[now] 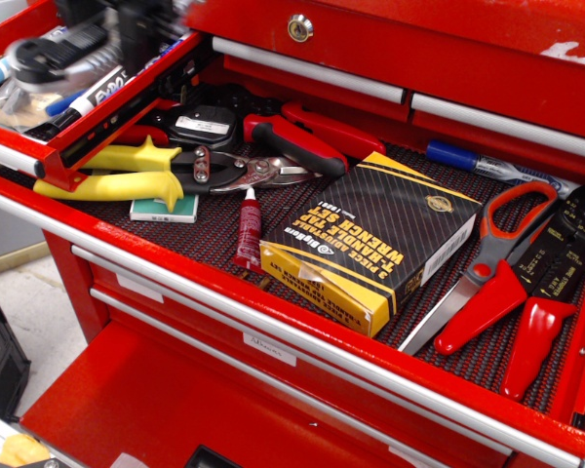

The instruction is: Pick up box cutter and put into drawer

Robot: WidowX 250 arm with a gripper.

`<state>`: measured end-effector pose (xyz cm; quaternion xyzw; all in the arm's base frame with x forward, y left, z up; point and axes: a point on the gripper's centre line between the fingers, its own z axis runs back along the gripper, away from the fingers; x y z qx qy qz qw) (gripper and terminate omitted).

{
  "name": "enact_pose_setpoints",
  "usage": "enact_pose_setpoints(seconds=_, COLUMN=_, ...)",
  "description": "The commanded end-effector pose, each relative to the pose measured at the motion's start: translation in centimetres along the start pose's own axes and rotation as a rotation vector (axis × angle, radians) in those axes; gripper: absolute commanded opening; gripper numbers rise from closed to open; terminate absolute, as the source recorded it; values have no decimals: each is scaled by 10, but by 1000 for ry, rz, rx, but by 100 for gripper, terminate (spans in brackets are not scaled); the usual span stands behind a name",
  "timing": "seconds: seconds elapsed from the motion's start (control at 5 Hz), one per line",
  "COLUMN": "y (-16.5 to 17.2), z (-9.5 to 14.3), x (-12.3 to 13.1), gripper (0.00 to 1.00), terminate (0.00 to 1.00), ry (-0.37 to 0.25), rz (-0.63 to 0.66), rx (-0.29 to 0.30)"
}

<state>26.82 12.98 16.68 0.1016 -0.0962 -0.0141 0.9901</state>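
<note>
one step left, we judge: release | blurred black gripper [127, 34] above narrow shallow red metal drawer [107, 112] | grip state unreadable | we'd lower gently among the markers [112, 83]

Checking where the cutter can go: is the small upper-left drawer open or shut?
Open. The small drawer is pulled out above the wide drawer, markers visible inside. The blurred pincer hovers over it.

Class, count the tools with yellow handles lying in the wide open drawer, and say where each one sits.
1: the yellow-handled snips lie at the left end of the wide drawer, partly under the small upper drawer. More could be hidden beneath that drawer.
</note>
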Motion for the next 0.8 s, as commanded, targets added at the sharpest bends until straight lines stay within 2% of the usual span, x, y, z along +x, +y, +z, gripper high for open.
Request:
enact_pose_setpoints(seconds=0.0, y=90, z=-8, x=27, gripper=100, terminate=0, ry=-133, rz=-127, rx=-21)
enact_pose_setpoints(seconds=0.4, y=90, z=-8, x=27, gripper=100, terminate=0, ry=-133, rz=-127, rx=-21)
enact_pose_setpoints(seconds=0.6, y=90, z=-8, x=27, gripper=100, terminate=100, ry=-133, rz=-127, rx=-21)
